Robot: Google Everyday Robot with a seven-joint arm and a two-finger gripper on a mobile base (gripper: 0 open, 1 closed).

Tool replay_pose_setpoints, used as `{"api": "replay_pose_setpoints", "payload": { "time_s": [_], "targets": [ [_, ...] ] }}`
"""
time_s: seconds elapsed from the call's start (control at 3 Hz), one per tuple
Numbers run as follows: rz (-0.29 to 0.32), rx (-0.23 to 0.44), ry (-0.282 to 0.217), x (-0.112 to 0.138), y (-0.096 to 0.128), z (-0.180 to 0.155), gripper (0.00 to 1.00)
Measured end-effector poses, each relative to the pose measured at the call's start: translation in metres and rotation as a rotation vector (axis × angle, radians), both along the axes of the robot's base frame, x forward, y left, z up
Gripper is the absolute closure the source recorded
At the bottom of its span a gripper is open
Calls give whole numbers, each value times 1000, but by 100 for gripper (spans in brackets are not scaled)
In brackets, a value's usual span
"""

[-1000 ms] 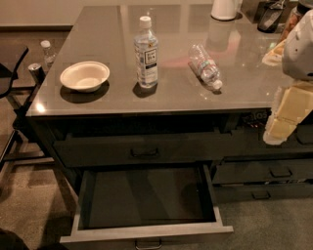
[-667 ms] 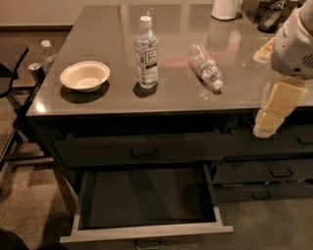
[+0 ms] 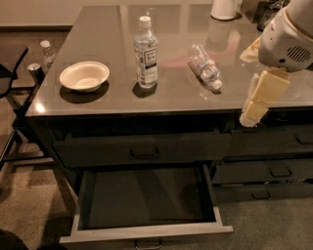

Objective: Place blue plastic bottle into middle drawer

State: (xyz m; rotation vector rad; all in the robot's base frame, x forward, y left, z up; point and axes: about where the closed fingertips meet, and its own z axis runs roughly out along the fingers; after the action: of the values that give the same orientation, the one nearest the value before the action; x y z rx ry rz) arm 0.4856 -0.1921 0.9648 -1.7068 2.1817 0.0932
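The blue plastic bottle stands upright on the grey counter, near its middle, with a white cap and a white label. The middle drawer is pulled open below the counter's front edge; its dark inside is bare, and a small bar handle shows on its front. My gripper hangs down from the white arm at the right, over the counter's front right edge. It is well to the right of the bottle and holds nothing.
A white bowl sits left of the bottle. A small ribbed bottle lies on its side to the right. A closed drawer with a black handle is above the open one. Narrower drawers are at the right. A white container stands at the back.
My arm and gripper have moved left, toward the counter's middle. The bottle, bowl and drawer have not moved.
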Motion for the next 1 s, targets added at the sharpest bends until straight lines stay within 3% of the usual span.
{"api": "replay_pose_setpoints", "payload": {
  "time_s": [0.33,0.67,1.0],
  "targets": [
    [9,7,-15,-2,2,1,0],
    [-38,124,-28,14,8,-7,0],
    [-71,228,-27,49,20,-15,0]
  ]
}}
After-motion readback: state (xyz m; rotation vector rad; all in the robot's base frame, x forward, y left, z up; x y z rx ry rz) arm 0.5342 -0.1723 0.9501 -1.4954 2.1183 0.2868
